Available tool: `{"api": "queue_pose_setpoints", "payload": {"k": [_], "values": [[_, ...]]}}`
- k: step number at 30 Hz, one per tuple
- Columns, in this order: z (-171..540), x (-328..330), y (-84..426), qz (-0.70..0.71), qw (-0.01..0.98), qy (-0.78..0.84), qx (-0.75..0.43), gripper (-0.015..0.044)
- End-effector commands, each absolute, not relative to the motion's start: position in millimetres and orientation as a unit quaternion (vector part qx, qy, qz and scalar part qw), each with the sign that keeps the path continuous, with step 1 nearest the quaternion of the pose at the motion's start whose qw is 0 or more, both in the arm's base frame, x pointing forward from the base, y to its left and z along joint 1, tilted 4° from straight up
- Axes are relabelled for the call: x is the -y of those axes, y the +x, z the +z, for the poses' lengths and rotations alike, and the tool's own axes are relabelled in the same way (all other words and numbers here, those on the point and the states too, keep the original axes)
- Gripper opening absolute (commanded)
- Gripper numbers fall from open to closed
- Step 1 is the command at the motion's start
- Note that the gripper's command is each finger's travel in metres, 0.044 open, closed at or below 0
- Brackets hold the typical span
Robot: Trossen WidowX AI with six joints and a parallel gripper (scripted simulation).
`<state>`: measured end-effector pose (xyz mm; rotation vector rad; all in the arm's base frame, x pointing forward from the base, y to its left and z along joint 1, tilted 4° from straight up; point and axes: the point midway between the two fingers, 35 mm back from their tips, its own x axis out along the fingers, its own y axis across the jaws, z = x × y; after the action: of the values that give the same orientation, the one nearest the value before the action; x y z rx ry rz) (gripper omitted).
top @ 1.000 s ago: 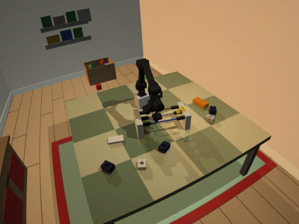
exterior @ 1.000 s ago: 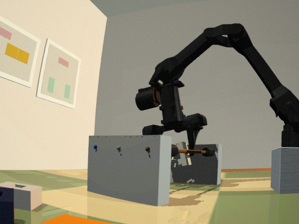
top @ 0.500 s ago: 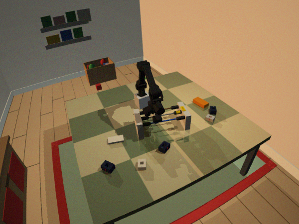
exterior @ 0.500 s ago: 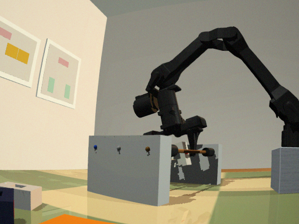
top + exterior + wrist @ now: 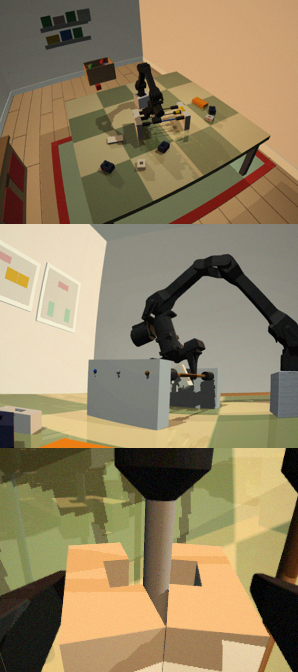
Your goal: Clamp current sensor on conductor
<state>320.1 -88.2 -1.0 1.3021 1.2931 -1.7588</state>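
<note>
The pale sensor (image 5: 112, 613) (image 5: 189, 382) sits around the grey middle conductor (image 5: 159, 533) (image 5: 169, 114). Its two halves meet at the near edge in the wrist view and stand apart at the far side, with the conductor in the gap. It looks tilted in the exterior view; the top view mostly hides it behind the arm. My gripper (image 5: 163, 580) (image 5: 150, 117) is open, one finger beside each half. A yellow sleeve (image 5: 177, 112) is on the middle conductor near a yellow label (image 5: 182, 108); its lettering is unreadable. The sensor's arrow cannot be made out.
An orange-brown conductor (image 5: 167, 108) (image 5: 200, 375) and a blue conductor (image 5: 169, 120) flank the middle one, between two grey end blocks (image 5: 186, 122) (image 5: 124, 393). Dark blocks (image 5: 164, 147), a white block (image 5: 141, 164), a pale slab (image 5: 115, 140) and an orange block (image 5: 200, 102) lie around.
</note>
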Motion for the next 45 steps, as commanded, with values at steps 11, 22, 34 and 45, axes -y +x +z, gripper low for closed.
{"api": "queue_pose_setpoints", "payload": {"k": [11,22,34,45], "values": [[-1.8,87.3,317.7,-0.663,0.290,0.485,-0.490,0.0400],[-1.8,87.3,317.7,-0.663,0.290,0.485,-0.490,0.0326],[-1.8,87.3,317.7,-0.663,0.290,0.485,-0.490,0.0129],[-1.8,87.3,317.7,-0.663,0.290,0.485,-0.490,0.0000]]}}
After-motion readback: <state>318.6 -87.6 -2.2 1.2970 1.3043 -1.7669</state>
